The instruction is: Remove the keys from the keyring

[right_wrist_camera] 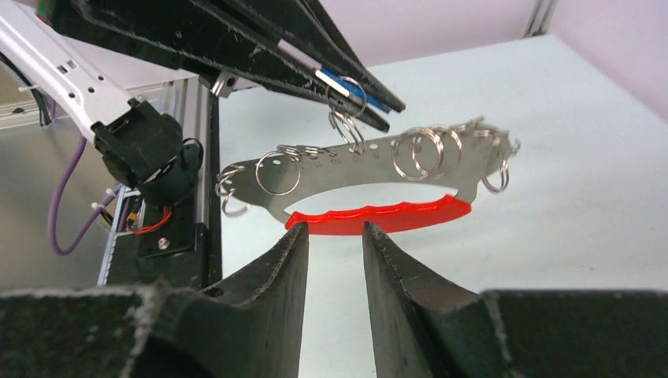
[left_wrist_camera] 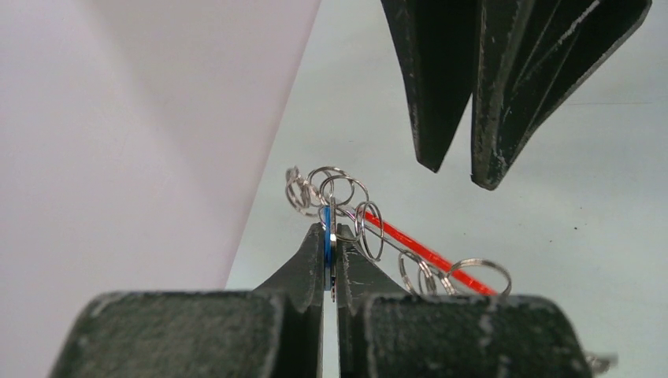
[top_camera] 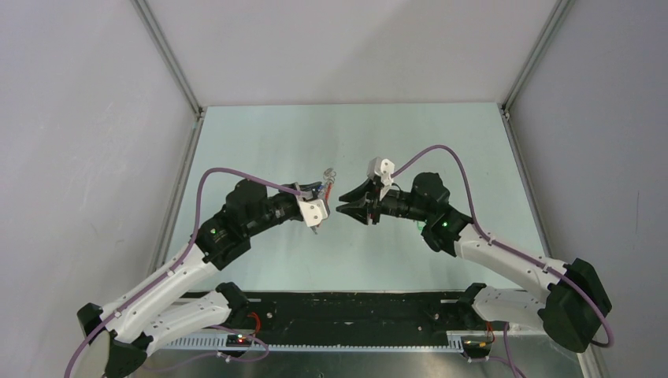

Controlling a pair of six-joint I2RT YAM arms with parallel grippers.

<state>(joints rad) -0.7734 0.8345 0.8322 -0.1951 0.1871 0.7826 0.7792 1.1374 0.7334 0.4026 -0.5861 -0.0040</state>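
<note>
Blue-headed key (left_wrist_camera: 327, 248) clenched in left gripper (left_wrist_camera: 330, 230), keyring (right_wrist_camera: 350, 172) dangling; right gripper (right_wrist_camera: 335, 232) slightly parted, near red band (right_wrist_camera: 378, 219)

The oval keyring (right_wrist_camera: 378, 164), a pale grey perforated metal strip over a bright red wavy band, hangs level mid-frame. A blue-headed silvery key (left_wrist_camera: 327, 244) sits edge-on, pinched between jaws.

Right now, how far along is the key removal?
Done: the small rings on the keyring look empty, all but one. In hand: the left gripper pinches a blue key, with the keyring hanging from it; the right gripper is open near the red band. Left: freeing that key.
</note>
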